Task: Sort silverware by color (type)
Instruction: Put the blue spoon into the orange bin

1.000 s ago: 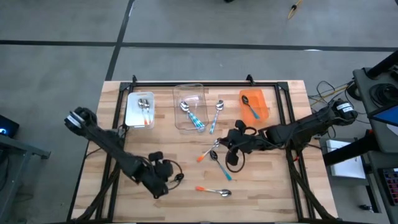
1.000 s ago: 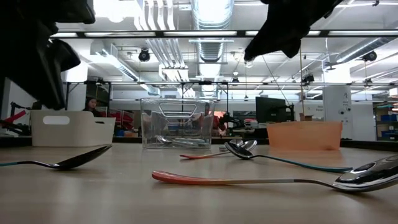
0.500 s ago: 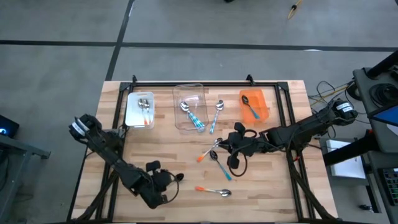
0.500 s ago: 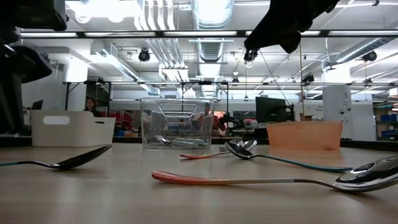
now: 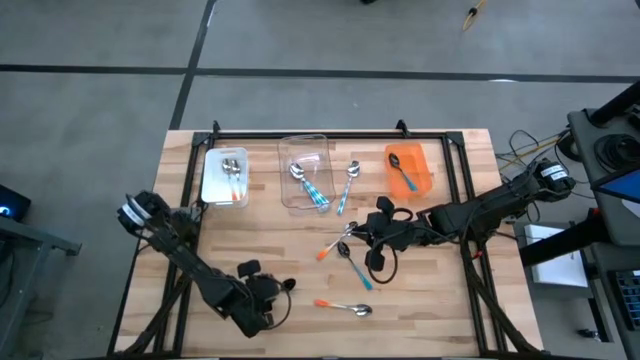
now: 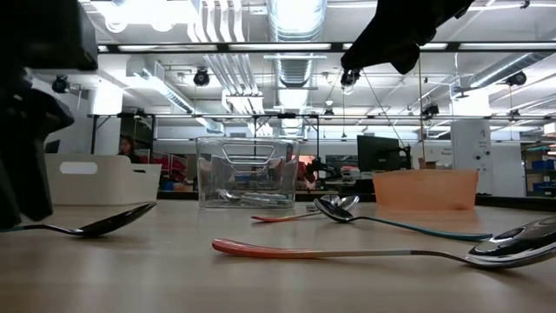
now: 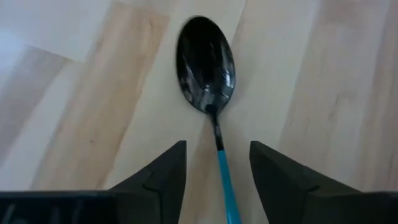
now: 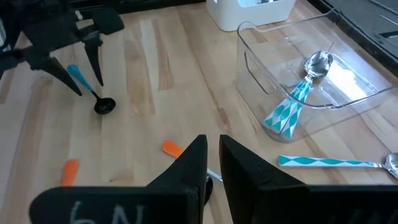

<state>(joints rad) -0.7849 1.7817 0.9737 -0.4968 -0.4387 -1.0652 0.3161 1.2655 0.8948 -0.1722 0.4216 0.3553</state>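
high view: your left gripper sits low over the table's near-left; right gripper sits mid-table over loose spoons. White bin, clear bin and orange bin each hold spoons; an orange-handled spoon lies near the front edge.
low view: orange-handled spoon in the foreground, a dark-bowled spoon lying flat at left, beside a dark arm.
left wrist view: you see a dark-bowled spoon, blue handle, flat on the wood; its handle runs between the fingers, which stand apart, gripping nothing.
right wrist view: right fingers nearly together, nothing visibly held. Teal-patterned spoon in the clear bin.
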